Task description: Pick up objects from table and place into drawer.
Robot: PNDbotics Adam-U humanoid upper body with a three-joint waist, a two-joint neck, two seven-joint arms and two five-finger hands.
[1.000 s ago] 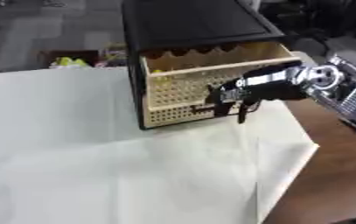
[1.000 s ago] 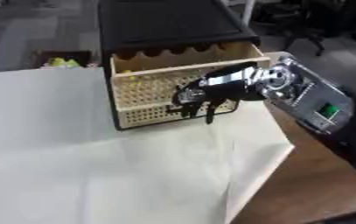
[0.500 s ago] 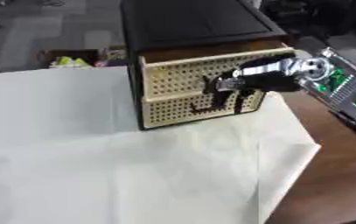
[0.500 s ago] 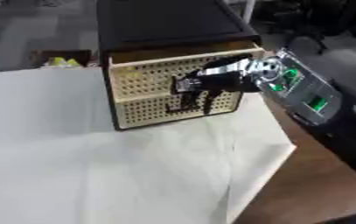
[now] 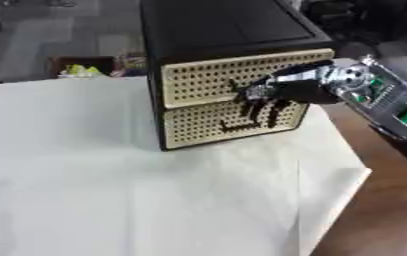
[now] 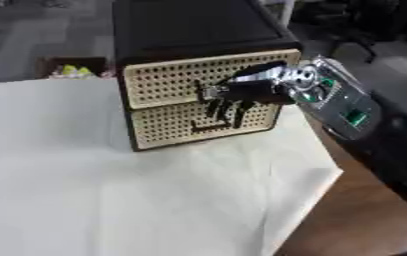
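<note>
Black cabinet's 2 perforated cream drawers point(image 5: 233, 100) (both closed); right hand point(image 5: 272, 95) fingers extended, touching.

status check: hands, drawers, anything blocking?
Right hand flat against the drawer fronts, fingers down. Left hand not in view. Both drawers look closed. White cloth in front, no loose objects showing.

Under and in front of your hand you see a white cloth point(image 5: 110, 190) spread over the brown desk point(image 5: 390, 210), its edge ending below your hand, where bare wood shows. Far to the left of your hand, past the cloth, sits a box with something yellow-green point(image 5: 82, 71) in it.
</note>
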